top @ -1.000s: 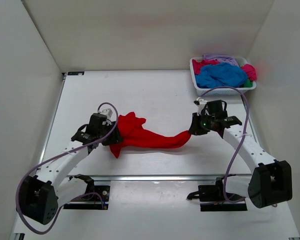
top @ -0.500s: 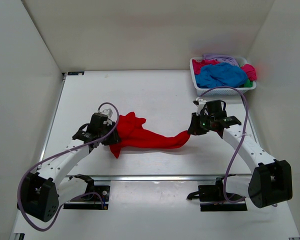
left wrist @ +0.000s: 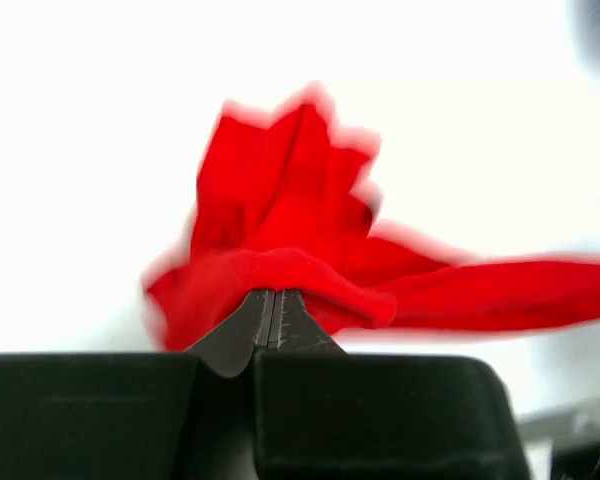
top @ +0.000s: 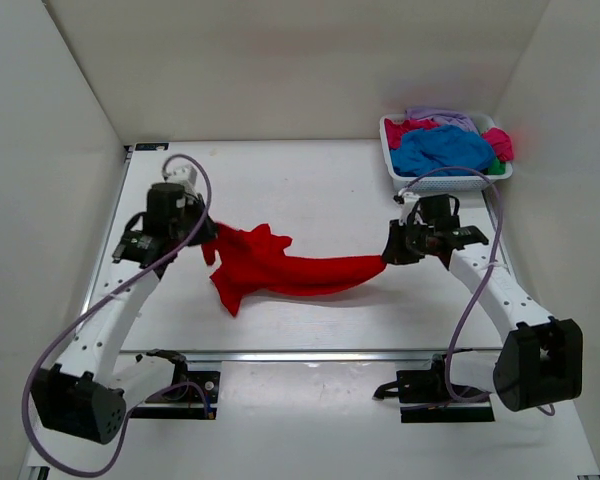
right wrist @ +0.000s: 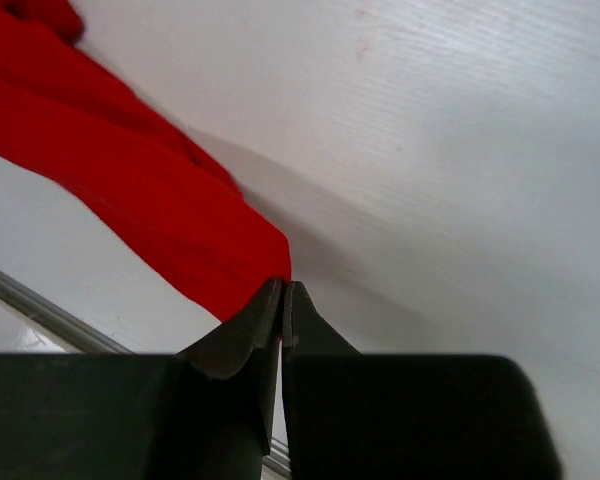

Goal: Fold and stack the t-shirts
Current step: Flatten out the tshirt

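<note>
Where the left gripper (top: 204,234) sits, centre-left of the top view, its jaws are pressed together on a bunched edge of the red t-shirt (top: 290,270). The wrist view shows cloth folded over the tips.

- Right gripper (top: 388,254): centre-right, jaws likewise closed, pinching the shirt's narrow tapered end.
- Red t-shirt: slung between the two claws as a twisted band. Its long axis runs left to right across the middle of the frame. Most of the cloth hangs crumpled just right of and below the left claw, so the left arm is nearer the mass.
- Judged next need: spreading along this axis on the table (top: 310,190).
- Remaining t-shirts (top: 440,150): heaped in the basket (top: 450,183), upper right, nearer the right arm.
</note>
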`<state>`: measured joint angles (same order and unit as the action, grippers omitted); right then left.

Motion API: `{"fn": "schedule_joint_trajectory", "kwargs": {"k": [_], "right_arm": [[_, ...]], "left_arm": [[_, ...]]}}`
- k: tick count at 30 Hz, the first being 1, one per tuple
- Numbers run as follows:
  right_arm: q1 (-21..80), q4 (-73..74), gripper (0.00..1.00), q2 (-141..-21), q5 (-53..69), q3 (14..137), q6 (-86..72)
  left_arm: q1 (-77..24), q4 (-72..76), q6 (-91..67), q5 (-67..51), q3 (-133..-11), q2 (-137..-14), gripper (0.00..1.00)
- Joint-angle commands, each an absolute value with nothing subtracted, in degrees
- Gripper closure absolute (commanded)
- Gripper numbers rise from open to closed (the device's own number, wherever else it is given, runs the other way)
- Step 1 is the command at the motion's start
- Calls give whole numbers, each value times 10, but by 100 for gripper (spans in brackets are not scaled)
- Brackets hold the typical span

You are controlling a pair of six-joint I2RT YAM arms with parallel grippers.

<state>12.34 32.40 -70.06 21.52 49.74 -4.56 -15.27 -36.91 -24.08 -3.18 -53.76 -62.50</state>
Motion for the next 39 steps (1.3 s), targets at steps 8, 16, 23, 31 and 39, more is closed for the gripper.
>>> {"fn": "schedule_joint_trajectory", "kwargs": {"k": [8, 16, 23, 31, 39], "right_arm": [[74, 368, 100, -659, 212, 765, -44], [78, 272, 100, -595, 213, 898, -82], [15, 229, 100, -573, 322, 940, -105], [10, 224, 99, -564, 376, 1033, -139], [10, 258, 100, -694, 396, 1025, -148]], "left_arm": [[-127, -295, -208, 28, -807, -566, 100], [-139, -369, -151, 79, -1176, -684, 100], [-186, -423, -120, 136, -1357, -742, 100], [-237, -403, -115, 162, -1433, -714, 100], [-234, -465, -96, 224, -1384, -782, 100]]}}
